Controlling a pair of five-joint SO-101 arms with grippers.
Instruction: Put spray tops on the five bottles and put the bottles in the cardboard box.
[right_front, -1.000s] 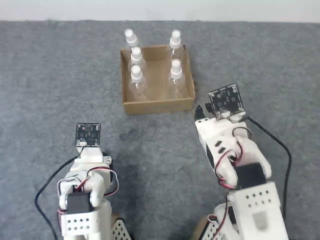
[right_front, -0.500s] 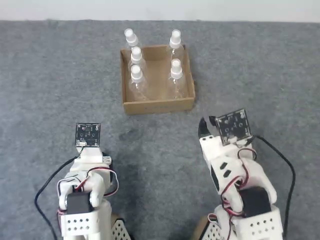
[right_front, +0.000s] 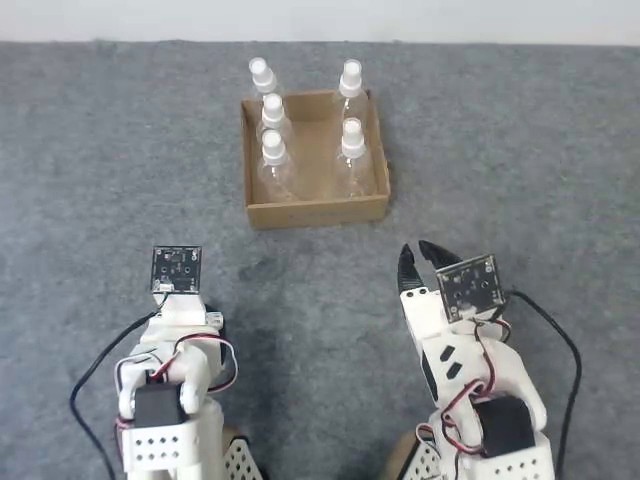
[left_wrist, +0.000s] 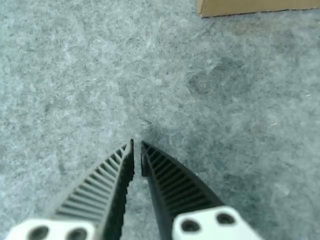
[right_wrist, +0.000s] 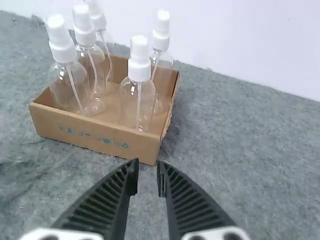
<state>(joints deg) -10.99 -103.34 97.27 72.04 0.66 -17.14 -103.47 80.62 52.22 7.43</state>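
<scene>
5 topped bottles (right_front: 272, 150) are stood in cardboard box (right_front: 318, 211), so L claw (left_wrist: 137, 150) (near shut) & R claw (right_wrist: 147, 172) (narrow gap) are parked off it, empty.

Cardboard box (right_wrist: 100, 134) print illegible

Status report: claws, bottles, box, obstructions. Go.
Left claw shut, empty. Right claw slightly open, empty, facing brown cardboard box. Five clear plastic bottles, white spray tops on, upright inside. Nothing in the way.

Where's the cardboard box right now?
In the high view, the cardboard box sits on the grey table, centred near its far edge, with the bottles inside.
</scene>
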